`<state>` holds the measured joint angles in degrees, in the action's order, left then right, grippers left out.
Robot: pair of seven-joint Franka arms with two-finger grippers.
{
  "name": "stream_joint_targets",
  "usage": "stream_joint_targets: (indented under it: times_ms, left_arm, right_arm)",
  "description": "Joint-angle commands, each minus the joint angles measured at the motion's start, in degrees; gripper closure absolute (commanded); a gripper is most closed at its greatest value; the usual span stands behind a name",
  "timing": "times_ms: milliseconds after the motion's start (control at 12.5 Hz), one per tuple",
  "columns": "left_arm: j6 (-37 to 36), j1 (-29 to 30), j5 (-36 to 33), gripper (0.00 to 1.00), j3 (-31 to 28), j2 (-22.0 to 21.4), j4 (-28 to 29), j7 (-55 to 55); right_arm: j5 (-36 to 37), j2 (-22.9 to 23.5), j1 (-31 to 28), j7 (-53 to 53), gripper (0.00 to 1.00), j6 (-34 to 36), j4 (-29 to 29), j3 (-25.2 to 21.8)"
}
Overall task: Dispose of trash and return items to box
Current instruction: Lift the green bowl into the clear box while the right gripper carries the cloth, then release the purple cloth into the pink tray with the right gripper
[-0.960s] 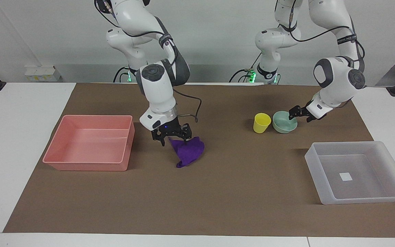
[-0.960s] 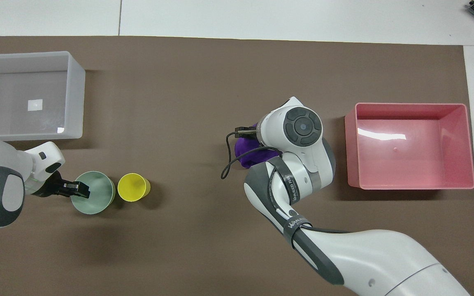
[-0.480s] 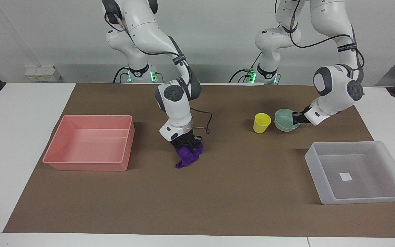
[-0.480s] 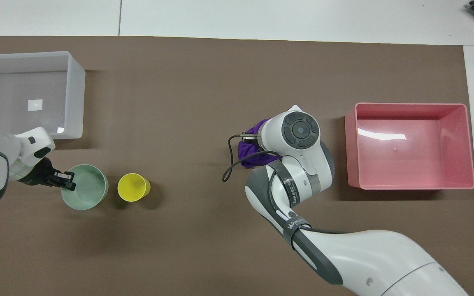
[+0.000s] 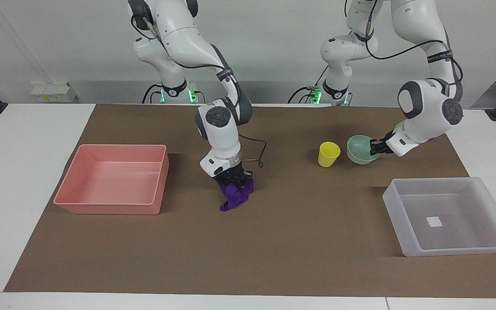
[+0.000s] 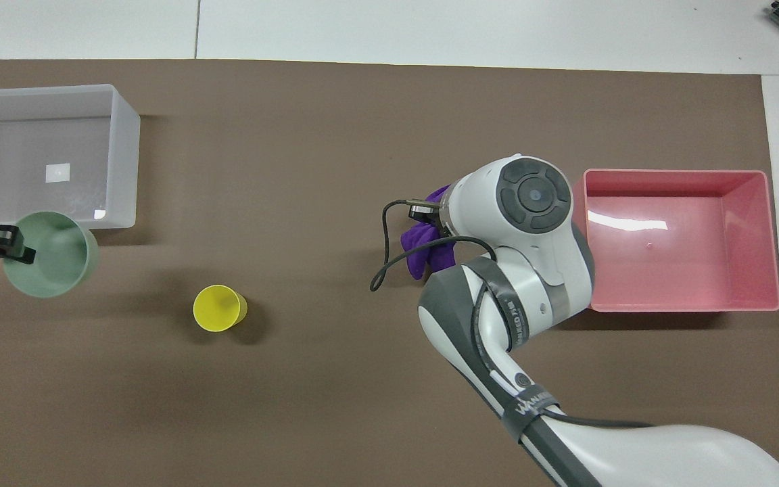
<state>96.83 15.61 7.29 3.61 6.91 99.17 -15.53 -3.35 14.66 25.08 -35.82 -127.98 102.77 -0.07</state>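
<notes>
My right gripper (image 5: pixel 233 180) is shut on the deep-purple cloth (image 5: pixel 236 196), which hangs bunched below it over the mat, beside the pink tray. In the overhead view the wrist hides the gripper and only part of the cloth (image 6: pixel 422 241) shows. My left gripper (image 5: pixel 375 147) is shut on the rim of the mint-green bowl (image 5: pixel 361 150) and holds it in the air over the mat, by the box's edge (image 6: pixel 122 155). The bowl (image 6: pixel 51 260) and left gripper (image 6: pixel 14 245) also show from overhead. The yellow cup (image 5: pixel 329 154) stands upright alone on the mat (image 6: pixel 217 308).
The translucent box (image 5: pixel 392 200) stands at the left arm's end of the table, holding only its white sticker (image 5: pixel 434 221). The pink tray (image 5: pixel 110 202) (image 6: pixel 673 301) stands at the right arm's end. A brown mat (image 5: pixel 299 241) covers the table.
The right gripper closed on the cloth, gathered it up and lifted it a little. The left gripper lifted the bowl away from the cup and carried it toward the box.
</notes>
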Motion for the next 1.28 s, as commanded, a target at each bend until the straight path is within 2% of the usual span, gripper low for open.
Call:
stream_joint_targets:
  times_ms: [0, 80, 160, 320, 400, 480, 720, 880, 960, 1040, 1120, 1200]
  left_arm:
    - [-0.77, 3.37, 0.27, 1.00, 0.26, 13.52, -16.23, -0.64]
    - [0.54, 3.98, 0.27, 1.00, 0.26, 17.57, -20.90, -0.03]
    - [3.95, 4.77, 0.18, 1.00, 0.26, 20.57, -23.12, -0.20]
    - [14.75, 4.87, 0.27, 1.00, 0.26, 24.88, -23.05, 0.06]
    - [17.67, 4.43, 0.36, 1.00, 0.35, 26.64, -23.14, 0.41]
    - [19.87, 4.17, 0.27, 1.00, 0.26, 27.27, -23.14, 1.28]
    - [20.33, 3.99, 0.27, 1.00, 0.35, 29.47, -22.01, 4.45]
    - [20.16, 3.46, 0.27, 1.00, 0.35, 29.91, -20.86, 8.74]
    - [19.55, 3.64, 0.18, 0.97, 0.35, 29.83, -20.34, 10.33]
    - [19.19, 3.64, 0.27, 0.63, 0.35, 29.83, -20.16, 9.91]
    - [19.19, 3.38, 0.18, 0.01, 0.44, 29.74, -20.15, 9.99]
    - [19.10, 3.20, 0.09, 0.00, 0.35, 29.48, -20.33, 10.08]
  right_arm:
    - [0.01, -6.90, -4.41, -0.05, 1.00, 5.96, 0.33, 0.42]
    - [0.10, -9.36, -6.08, 0.31, 1.00, 7.99, 0.42, 0.42]
    - [0.45, -11.30, -7.83, 1.53, 1.00, 10.27, 0.42, 0.42]
    - [2.38, -14.38, -12.31, 7.31, 1.00, 14.14, 0.42, 0.42]
    - [3.08, -15.18, -15.12, 10.56, 1.00, 14.86, 0.42, 0.42]
    - [3.87, -15.80, -17.58, 14.60, 1.00, 15.38, 0.42, 0.42]
    - [4.41, -16.24, -25.05, 30.32, 1.00, 15.75, 0.77, 0.60]
    - [4.76, -16.24, -29.01, 37.72, 1.00, 14.78, 2.69, 0.60]
    - [4.85, -16.24, -30.51, 39.67, 1.00, 12.34, 4.62, 0.60]
    - [4.85, -16.24, -31.57, 40.21, 1.00, 9.70, 7.25, 0.68]
    - [4.85, -15.72, -32.19, 41.00, 1.00, 8.81, 9.71, 0.69]
    - [4.85, -15.02, -32.37, 42.31, 1.00, 8.01, 11.21, 0.69]
